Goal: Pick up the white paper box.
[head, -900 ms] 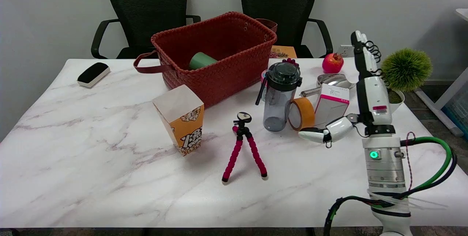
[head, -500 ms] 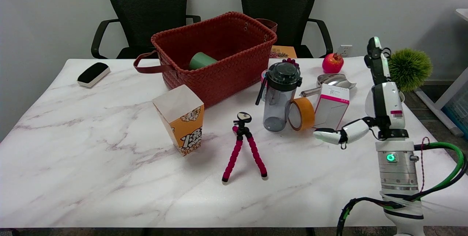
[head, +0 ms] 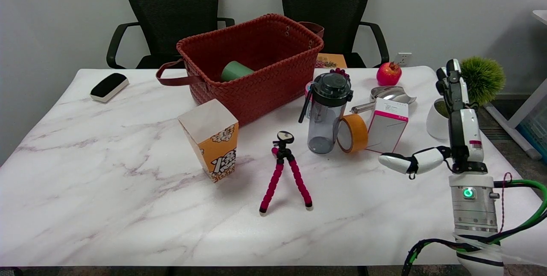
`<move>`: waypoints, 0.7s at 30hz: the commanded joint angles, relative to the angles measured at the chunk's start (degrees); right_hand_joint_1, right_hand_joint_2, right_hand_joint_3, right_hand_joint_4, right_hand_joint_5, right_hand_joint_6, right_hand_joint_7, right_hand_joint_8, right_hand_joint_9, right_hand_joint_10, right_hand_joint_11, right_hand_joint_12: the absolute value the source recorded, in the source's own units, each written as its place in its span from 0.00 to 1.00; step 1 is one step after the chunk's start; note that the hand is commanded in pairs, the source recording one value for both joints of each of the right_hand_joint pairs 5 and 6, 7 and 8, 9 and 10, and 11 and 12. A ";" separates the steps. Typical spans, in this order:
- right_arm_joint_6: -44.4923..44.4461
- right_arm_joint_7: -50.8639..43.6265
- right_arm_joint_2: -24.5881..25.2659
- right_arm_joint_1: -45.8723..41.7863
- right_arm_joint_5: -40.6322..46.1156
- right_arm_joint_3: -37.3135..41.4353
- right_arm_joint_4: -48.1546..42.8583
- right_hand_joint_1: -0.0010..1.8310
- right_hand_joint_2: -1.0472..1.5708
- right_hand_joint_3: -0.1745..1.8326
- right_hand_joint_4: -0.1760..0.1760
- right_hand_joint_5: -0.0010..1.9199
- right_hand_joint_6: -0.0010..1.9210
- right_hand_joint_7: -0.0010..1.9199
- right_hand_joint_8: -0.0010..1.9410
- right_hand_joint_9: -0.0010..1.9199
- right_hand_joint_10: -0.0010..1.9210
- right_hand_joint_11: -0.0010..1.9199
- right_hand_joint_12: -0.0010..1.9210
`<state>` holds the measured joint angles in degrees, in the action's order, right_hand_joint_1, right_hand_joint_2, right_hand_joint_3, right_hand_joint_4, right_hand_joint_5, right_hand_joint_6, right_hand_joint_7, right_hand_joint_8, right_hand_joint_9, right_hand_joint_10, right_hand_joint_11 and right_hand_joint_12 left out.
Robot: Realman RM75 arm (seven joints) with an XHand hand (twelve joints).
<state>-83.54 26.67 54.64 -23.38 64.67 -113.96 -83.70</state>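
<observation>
The white paper box (head: 388,125), with a pink top edge and pink side strip, stands upright on the marble table (head: 107,173) at the right, beside an orange tape roll (head: 353,133). My right hand (head: 463,133) is upright to the right of the box and apart from it. Its fingers (head: 453,83) point up and its thumb (head: 404,162) sticks out to the left, just in front of the box's lower right corner. The hand holds nothing.
Left of the tape stands a smoky water bottle (head: 325,111). A metal scoop (head: 386,95) and a red pomegranate (head: 389,74) lie behind the box; a green plant in a white pot (head: 436,118) is right beside the hand. Also present: a pink tripod (head: 284,173), a popcorn box (head: 210,138), a red basket (head: 252,64).
My right arm has drawn back to the right and toward the near edge, so the thumb no longer overlaps the box's front. The box and the other things have not moved.
</observation>
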 commanded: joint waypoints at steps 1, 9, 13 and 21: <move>8.91 3.73 0.57 3.56 4.76 0.19 2.83 0.66 0.27 0.43 0.50 0.00 0.00 0.07 0.07 0.00 0.00 0.10 0.10; 12.86 17.20 -1.09 7.82 5.86 0.91 11.07 0.65 0.27 0.43 0.50 0.00 0.00 0.06 0.06 0.00 0.00 0.11 0.11; 12.92 22.40 -1.69 9.34 6.12 0.91 15.87 0.65 0.27 0.43 0.50 0.00 0.00 0.06 0.06 0.00 0.00 0.12 0.12; 16.50 27.56 -2.25 11.45 5.82 2.59 21.91 0.65 0.27 0.42 0.50 0.00 0.00 0.04 0.04 0.00 0.00 0.12 0.12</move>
<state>-73.76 39.86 54.05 -17.51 69.33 -113.22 -74.30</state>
